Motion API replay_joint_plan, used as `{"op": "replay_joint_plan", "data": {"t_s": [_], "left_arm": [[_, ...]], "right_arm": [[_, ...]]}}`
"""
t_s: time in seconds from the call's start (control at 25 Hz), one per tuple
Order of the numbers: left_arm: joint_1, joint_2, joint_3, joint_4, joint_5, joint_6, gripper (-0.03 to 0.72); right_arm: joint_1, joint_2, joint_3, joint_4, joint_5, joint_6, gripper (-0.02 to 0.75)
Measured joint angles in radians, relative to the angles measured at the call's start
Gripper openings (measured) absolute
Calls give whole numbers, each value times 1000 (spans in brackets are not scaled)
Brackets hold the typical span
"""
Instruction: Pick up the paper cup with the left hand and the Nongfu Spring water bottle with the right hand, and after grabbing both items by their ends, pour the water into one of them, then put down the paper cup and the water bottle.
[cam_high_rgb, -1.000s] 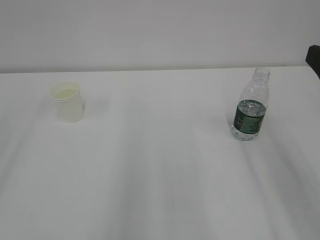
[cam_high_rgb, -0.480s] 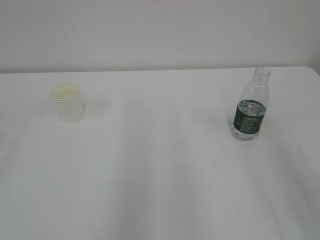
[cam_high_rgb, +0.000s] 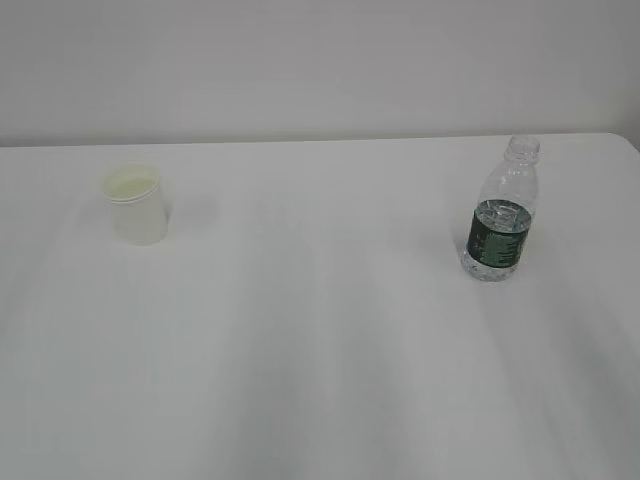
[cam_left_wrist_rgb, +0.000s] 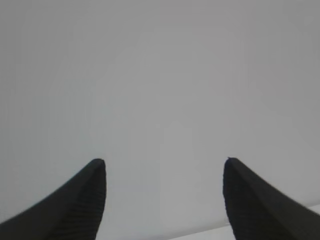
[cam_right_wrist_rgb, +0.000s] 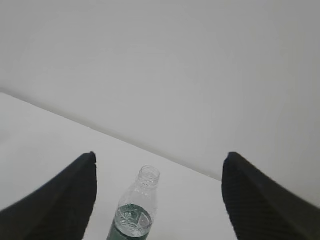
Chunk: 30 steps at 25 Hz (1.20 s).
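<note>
White table (cam_high_rgb: 320, 380) against plain grey wall (cam_high_rgb: 320, 60)

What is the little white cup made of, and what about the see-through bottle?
The paper cup looks like thin paper: matte white outside, creamy inside, with a rolled rim. The water bottle looks like clear, shiny plastic: you can see through it, its sides are ribbed, and it glints in the light. The dark green label band around it could be plastic film or paper; the pictures do not tell which.

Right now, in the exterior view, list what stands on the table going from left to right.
paper cup → Nongfu Spring water bottle, both upright on the white table, far apart; neither arm shows in this view.
</note>
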Motion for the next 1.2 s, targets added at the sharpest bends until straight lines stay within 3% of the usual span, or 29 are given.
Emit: {"op": "replay_joint_plan", "data": {"t_s": [0.32, 0.72, 1.2], "left_arm": [[0, -49, -5, 0, 65, 0, 524], [0, -101, -55, 9, 169, 0, 524], [0, -107, -103, 37, 421, 0, 524]], "right_arm": [[0, 0, 0, 33, -2, -87, 593], [0, 0, 0, 460, -63, -195, 593], [0, -4, 0, 540, -89, -388, 593]]}}
